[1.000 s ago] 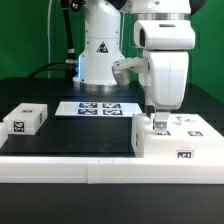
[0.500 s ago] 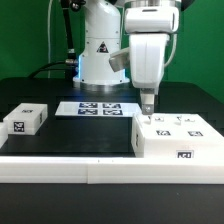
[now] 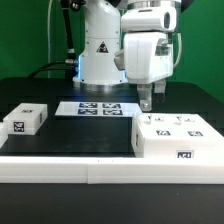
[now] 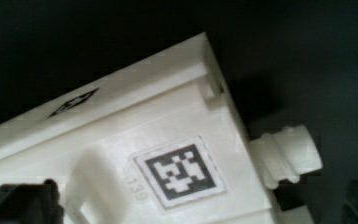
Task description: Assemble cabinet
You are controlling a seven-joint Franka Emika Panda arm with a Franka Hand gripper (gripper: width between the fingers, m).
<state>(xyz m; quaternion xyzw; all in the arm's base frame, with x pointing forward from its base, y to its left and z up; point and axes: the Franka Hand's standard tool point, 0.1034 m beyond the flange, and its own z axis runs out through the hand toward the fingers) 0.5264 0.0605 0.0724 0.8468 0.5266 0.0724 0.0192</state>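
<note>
The cabinet box [image 3: 178, 137], the biggest white piece, with black-and-white tags, lies on the black table at the exterior view's right. My gripper [image 3: 147, 103] hangs a little above the box's far-left corner, apart from it, holding nothing. In the wrist view the box [image 4: 140, 120] fills the lower left of the picture with a tag [image 4: 176, 170] and a round peg [image 4: 291, 150] on its side. The dark fingertips [image 4: 16, 200] stand wide apart on either side of it. A smaller white panel [image 3: 25, 119] with a tag lies at the exterior view's left.
The marker board [image 3: 97, 108] lies flat in the middle at the back, in front of the robot base [image 3: 100, 50]. A long low white rail [image 3: 100, 170] runs along the table's front edge.
My gripper has risen off the cabinet box's top and shifted slightly to the exterior view's left. The box and the small panel have not moved.
</note>
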